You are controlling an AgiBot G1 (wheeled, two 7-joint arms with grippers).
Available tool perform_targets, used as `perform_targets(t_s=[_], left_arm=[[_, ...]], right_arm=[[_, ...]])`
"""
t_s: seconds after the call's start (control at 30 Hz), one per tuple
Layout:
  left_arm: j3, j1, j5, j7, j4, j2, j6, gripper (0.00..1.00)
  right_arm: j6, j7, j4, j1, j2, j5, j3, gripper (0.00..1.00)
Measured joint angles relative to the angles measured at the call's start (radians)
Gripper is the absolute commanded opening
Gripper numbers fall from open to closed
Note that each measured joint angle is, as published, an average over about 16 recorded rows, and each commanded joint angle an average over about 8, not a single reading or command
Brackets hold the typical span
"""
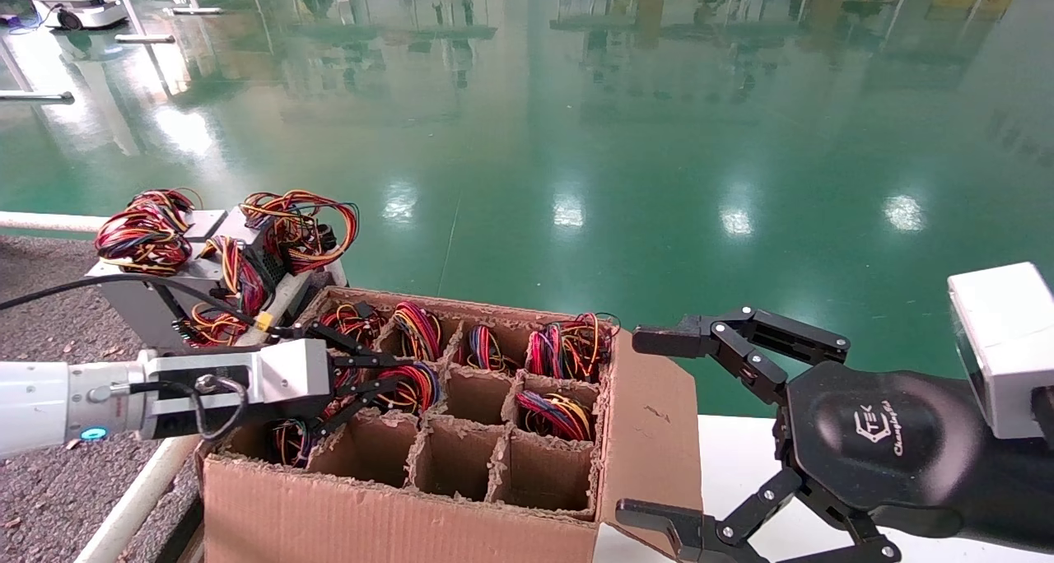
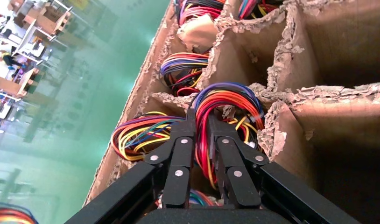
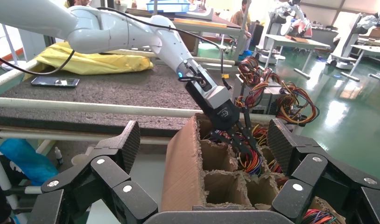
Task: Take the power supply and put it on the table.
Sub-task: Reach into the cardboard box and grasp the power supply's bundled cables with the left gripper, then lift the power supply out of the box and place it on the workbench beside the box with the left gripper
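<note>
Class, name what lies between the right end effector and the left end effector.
In the head view, the cardboard box and its divider cells lie between the right end effector and the left end effector.

The left arm is extended across from the left, its left gripper [image 1: 375, 374] angled downward with fingers nearly closed. The right gripper [image 1: 659, 427] is held at the right, fingers spread wide.

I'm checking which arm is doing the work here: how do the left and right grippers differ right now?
The left gripper reaches down into the cardboard box; the right gripper hangs beside the box's outer flap, over the white surface.

The left gripper is closed on a red wire bundle; the right gripper is spread wide, holding nothing.

Both are black, two-fingered linkage grippers.
</note>
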Motion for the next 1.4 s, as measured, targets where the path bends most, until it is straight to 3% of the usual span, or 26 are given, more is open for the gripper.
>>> perform_targets(t_s=[0.43, 0.87, 1.1, 1.4], left_arm=[[-0.082, -0.032, -0.108, -0.144, -0.090, -0.064, -0.029, 0.00], [-0.143, -0.172, -0.153, -0.265, -0.191, -0.112, -0.088, 0.00], [-0.150, -0.306, -0.136, -0.231, -0.098, -0.086, -0.118, 0.00], [-0.145, -0.506, -0.076, -0.098, 0.171, -0.031, -0.228, 0.00]], right_arm=[[0.000, 0.000, 0.000, 0.000, 0.000, 0.000, 0.000, 1.00], [0.000, 0.000, 0.000, 0.000, 0.000, 0.000, 0.000, 1.00], [0.000, 0.000, 0.000, 0.000, 0.000, 0.000, 0.000, 1.00], [0.000, 0.000, 0.000, 0.000, 0.000, 0.000, 0.000, 1.00]])
